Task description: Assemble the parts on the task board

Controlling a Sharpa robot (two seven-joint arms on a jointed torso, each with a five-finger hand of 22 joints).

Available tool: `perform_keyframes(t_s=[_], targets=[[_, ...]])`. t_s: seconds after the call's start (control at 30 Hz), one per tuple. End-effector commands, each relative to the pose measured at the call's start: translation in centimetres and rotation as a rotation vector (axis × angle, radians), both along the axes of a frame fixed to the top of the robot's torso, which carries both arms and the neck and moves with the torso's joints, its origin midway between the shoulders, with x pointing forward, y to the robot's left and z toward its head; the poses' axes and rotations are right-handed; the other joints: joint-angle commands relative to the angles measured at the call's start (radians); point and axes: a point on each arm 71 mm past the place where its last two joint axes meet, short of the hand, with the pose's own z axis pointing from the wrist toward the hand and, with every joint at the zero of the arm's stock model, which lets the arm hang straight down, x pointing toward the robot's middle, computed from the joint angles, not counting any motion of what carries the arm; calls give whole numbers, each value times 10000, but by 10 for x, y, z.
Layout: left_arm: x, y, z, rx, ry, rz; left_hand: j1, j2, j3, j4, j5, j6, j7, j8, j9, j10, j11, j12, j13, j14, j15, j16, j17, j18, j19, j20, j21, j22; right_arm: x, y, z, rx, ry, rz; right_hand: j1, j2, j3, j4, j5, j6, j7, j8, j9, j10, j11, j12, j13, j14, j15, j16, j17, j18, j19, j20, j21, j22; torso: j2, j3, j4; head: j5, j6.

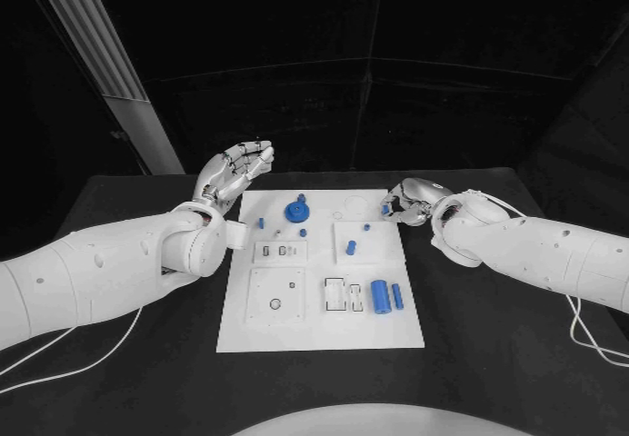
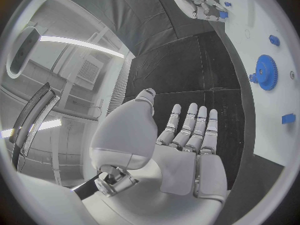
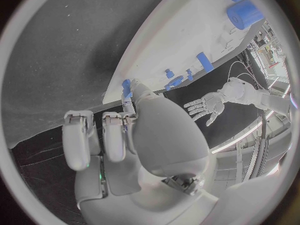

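right hand [image 1: 412, 202]: sits at the far right edge of the task board [image 1: 321, 338], fingers curled in around a small blue part [image 1: 387, 208]. Looks pinched between thumb and fingers in the right wrist view, though the thumb hides most of the contact, so can't swear how firm the hold is.

left hand [image 1: 234, 172]: raised off the far left corner of the board, fingers straight and apart, holding nothing. Well clear of everything.

parts on the board: blue gear [image 1: 296, 213] standing near the far middle, a couple of small blue pegs [image 1: 352, 246] mid-board, and a blue cylinder [image 1: 379, 296] with a thinner blue pin [image 1: 397, 295] just beside it toward the near right.

step in hand (a guess): seating that small part at the right edge, or lifting it out – can't tell which from here.

doing it well: keep the part upright and square to its slot before any push down; no sideways drag, since the piece is tiny and likely to twist out of a fingertip pinch. Go slow and straight along the slot's axis.

what could go wrong: part tilts and jams at the mouth of the hole, or pops out onto the black tabletop [image 1: 485, 363] beside the board.

left hand tip: probably worth bringing it down to steady the board's left edge – a light white plate like that looks prone to sliding.
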Motion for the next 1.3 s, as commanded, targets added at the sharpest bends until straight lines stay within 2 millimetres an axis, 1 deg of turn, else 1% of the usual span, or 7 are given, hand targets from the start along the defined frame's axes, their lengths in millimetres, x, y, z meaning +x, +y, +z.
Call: perform_keyframes(t_s=[0.03,0.4,0.7,0.93,1.07,1.2,1.3], targets=[[-6,0,19,-777,-2633,-185,9,119,-66,20,38,-36,1484,62,-12,-80,17,41,13,26,40,36,11,206,-65,29,34,-10,0,1,-1,-192,106,-11,11,101,73,10,32,110,9,63,23,1023,-15,25,2626,1039,-24,24,2627,-75,1055,-81,33,2635,4,-1,0,5,-13],[-6,1,19,-775,-2625,-177,19,139,-69,18,54,-35,1484,66,-11,-82,17,49,14,27,41,37,11,208,-74,32,34,-19,2,0,-1,-308,59,-180,-13,156,82,12,21,260,54,104,35,1023,20,25,2626,1039,-7,24,2627,-75,1055,-73,33,2635,3,1,-9,-5,-33],[-6,1,19,-773,-2625,-172,19,139,-69,18,54,-35,1484,66,-11,-82,17,49,14,27,41,37,11,208,-74,32,34,-19,1,2,2,-254,-360,-74,180,583,302,-126,23,1167,62,397,131,1023,43,25,2626,1039,41,24,2627,-75,1055,-31,33,2635,4,4,-3,40,-41],[-6,1,19,-772,-2628,-170,19,139,-69,18,54,-35,1484,66,-11,-82,17,49,14,27,41,37,11,208,-74,32,34,-19,0,6,11,182,-1553,205,289,608,323,-280,35,1568,56,480,158,1023,43,25,2626,1039,53,24,2627,-75,1055,-20,33,2635,0,2,-3,70,-41],[-6,1,19,-773,-2627,-174,19,139,-69,18,54,-35,1484,66,-11,-82,17,49,14,27,41,37,11,208,-74,32,34,-19,-4,8,18,490,-2177,378,301,592,312,-312,36,1650,92,486,159,1023,64,25,2626,1039,58,24,2627,-75,1055,-17,33,2635,-13,2,-12,183,-52],[-6,1,19,-758,-2622,-162,19,139,-69,18,54,-35,1484,66,-11,-82,17,49,14,27,41,37,11,208,-74,32,34,-19,-12,14,26,755,-2286,581,274,579,284,-309,28,1713,128,485,159,1023,92,25,2626,1039,71,24,2627,-75,1055,-10,33,2635,-25,-23,15,248,-88],[-5,0,19,-750,-2623,-165,24,145,-74,18,65,-35,1484,69,-11,-82,17,54,14,27,42,38,11,209,-77,33,35,-18,-14,27,38,922,-2222,829,257,575,271,-302,22,1732,139,483,158,1023,102,25,2626,1039,77,24,2627,-75,1055,-7,33,2635,-46,-38,15,290,-127]])
